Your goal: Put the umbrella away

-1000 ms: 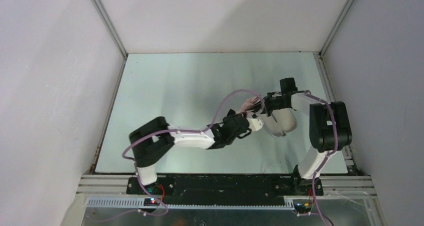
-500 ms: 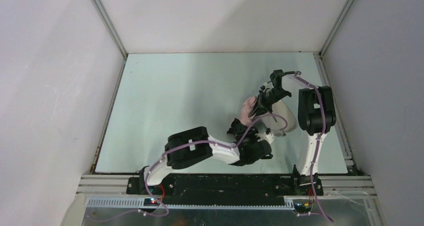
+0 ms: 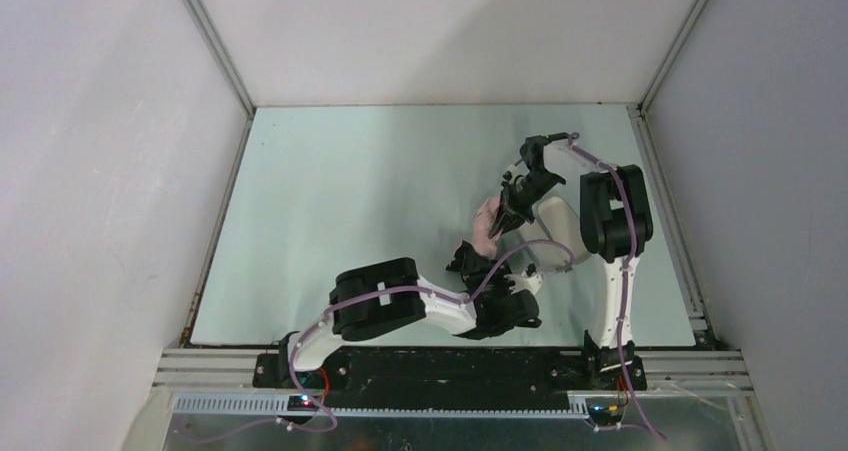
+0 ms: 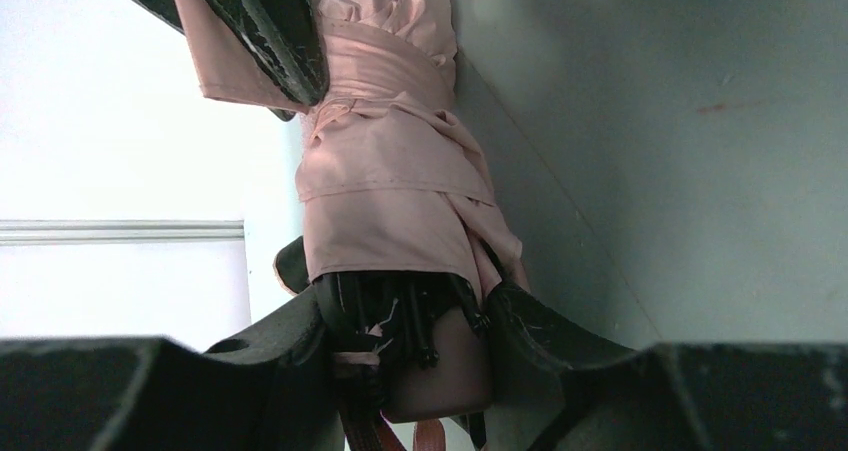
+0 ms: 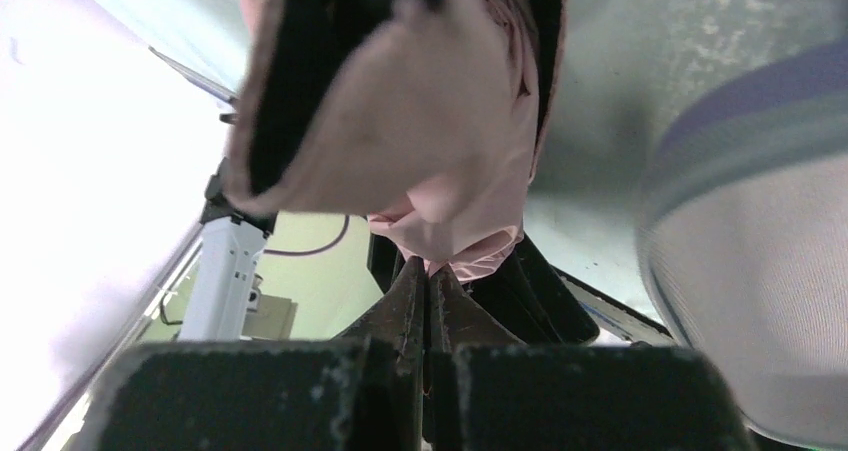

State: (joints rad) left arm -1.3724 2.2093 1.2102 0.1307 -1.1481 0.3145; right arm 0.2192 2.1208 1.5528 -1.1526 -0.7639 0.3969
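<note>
- The folded pink umbrella (image 3: 487,223) sits over the right half of the pale green counter (image 3: 350,191), caught between two robot arms. Whether it rests on the surface or hangs clear of it cannot be told.
- The left fingers (image 4: 540,336) clasp the umbrella's near end, one on each side of the bundle, at the spot where the dark ribs (image 4: 400,311) poke out from under the pink canopy.
- The right fingers (image 5: 412,301) are pressed tight together at the side, partway along the umbrella — a fold of thin pink fabric pinched between their tips, its black underside showing above them.
- The canopy is wrapped and creased around the shaft, and it runs from one set of fingers past the other.
- A smooth cream case (image 3: 552,233) lies on the counter just beside the umbrella, on its right, close to the right arm — a blurred pale shape at the edge of the right wrist view.
</note>
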